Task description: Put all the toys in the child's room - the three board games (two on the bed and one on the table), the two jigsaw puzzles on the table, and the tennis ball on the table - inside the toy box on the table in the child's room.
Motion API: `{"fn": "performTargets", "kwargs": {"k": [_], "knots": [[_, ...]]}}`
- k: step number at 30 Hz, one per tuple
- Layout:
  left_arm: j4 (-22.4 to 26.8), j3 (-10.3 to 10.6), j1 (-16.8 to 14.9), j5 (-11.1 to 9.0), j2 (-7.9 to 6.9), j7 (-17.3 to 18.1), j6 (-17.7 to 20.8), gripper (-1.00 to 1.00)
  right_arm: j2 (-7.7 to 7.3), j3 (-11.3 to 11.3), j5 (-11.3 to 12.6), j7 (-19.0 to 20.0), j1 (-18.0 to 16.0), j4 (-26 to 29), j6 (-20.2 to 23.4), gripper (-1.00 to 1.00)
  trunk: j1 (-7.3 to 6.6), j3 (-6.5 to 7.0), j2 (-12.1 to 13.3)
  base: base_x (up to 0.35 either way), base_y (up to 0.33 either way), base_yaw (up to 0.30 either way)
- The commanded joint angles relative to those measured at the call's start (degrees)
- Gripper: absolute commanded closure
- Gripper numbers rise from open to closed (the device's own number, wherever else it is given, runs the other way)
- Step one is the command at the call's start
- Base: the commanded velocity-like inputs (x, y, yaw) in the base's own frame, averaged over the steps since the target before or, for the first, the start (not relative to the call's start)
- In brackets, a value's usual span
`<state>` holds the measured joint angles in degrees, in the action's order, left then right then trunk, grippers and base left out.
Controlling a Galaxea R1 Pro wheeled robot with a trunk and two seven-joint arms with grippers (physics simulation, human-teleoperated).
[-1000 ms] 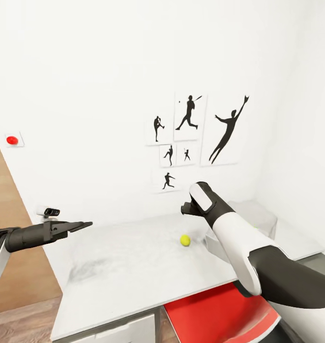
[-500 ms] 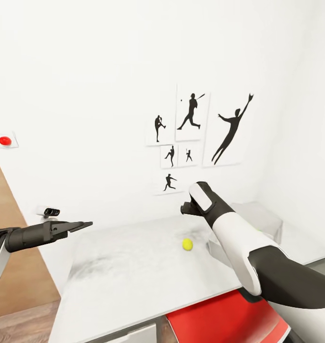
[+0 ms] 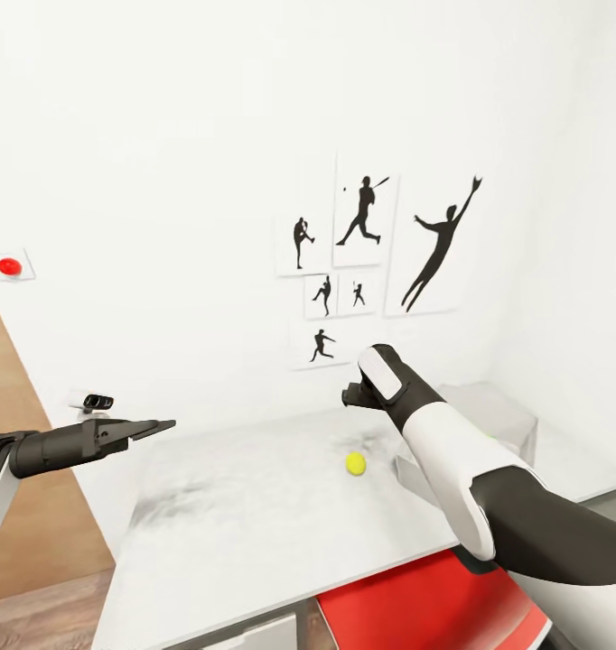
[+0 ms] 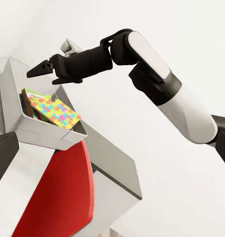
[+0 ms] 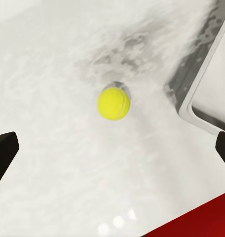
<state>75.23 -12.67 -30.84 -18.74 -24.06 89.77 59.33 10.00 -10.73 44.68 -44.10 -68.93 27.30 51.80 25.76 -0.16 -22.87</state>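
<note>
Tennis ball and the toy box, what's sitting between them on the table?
Nothing. In the right wrist view, only bare light-grey table top separates the tennis ball from the toy box corner. The head view agrees.

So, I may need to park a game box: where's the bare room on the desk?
The light-grey table top is bare from its left edge to the small yellow-green tennis ball. It gets crowded right of the ball, around the light-grey toy box under the right arm.

no readable text, labels, numbers anywhere

Bright even render, soft shadows, sharp, no blur
</note>
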Motion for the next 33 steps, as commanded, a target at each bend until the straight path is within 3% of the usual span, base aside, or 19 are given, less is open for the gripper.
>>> {"fn": "performTargets", "kwargs": {"k": [1,11,15,17,20,23,26,33], "knots": [[0.0,0.0,0.0,0.0,-0.02,0.2,0.6,-1.00,0.00,-0.2,0.4,-0.5,0.0,0.0,0.1,-1.00,0.02,-0.08,0.0,0.000,0.000,0.072],[0.3,0.5,-0.4,0.3,0.74,0.2,0.7,-1.00,0.00,-0.2,0.5,-0.4,0.0,0.0,0.1,-1.00,0.02,-0.90,0.0,0.000,0.000,0.085],[0.4,1.6,-0.9,0.5,3.62,0.2,0.7,-1.00,0.00,-0.2,0.5,-0.4,0.0,0.0,0.1,-1.00,0.02,-1.26,0.0,0.000,0.000,0.072],[0.4,3.3,-1.1,1.3,6.56,-0.7,0.7,-1.00,0.00,-0.1,0.5,-0.4,0.0,0.0,0.1,-1.00,0.02,-1.45,0.0,0.000,0.000,0.044],[0.4,5.8,-1.9,4.1,11.91,-5.8,0.7,-1.00,0.00,-0.1,0.5,-0.4,0.0,-0.1,0.1,-1.00,0.02,-1.73,0.0,0.000,0.000,0.015],[0.4,6.6,-2.8,5.3,14.42,-8.2,0.7,-1.00,0.00,-0.1,0.5,-0.3,0.0,-0.1,0.2,-1.00,0.02,-2.01,0.0,0.000,0.000,0.005],[0.3,6.9,-3.1,5.6,15.31,-9.4,0.7,-1.00,-0.10,-0.1,0.5,-0.3,0.0,-0.1,0.2,-1.00,0.02,-2.29,0.0,0.000,0.000,0.001],[0.3,6.9,-3.3,5.5,15.31,-9.7,0.7,-1.00,-0.16,-0.1,0.6,-0.4,0.0,-0.1,0.3,-1.00,0.02,-2.95,0.0,0.000,0.000,0.000]]}}
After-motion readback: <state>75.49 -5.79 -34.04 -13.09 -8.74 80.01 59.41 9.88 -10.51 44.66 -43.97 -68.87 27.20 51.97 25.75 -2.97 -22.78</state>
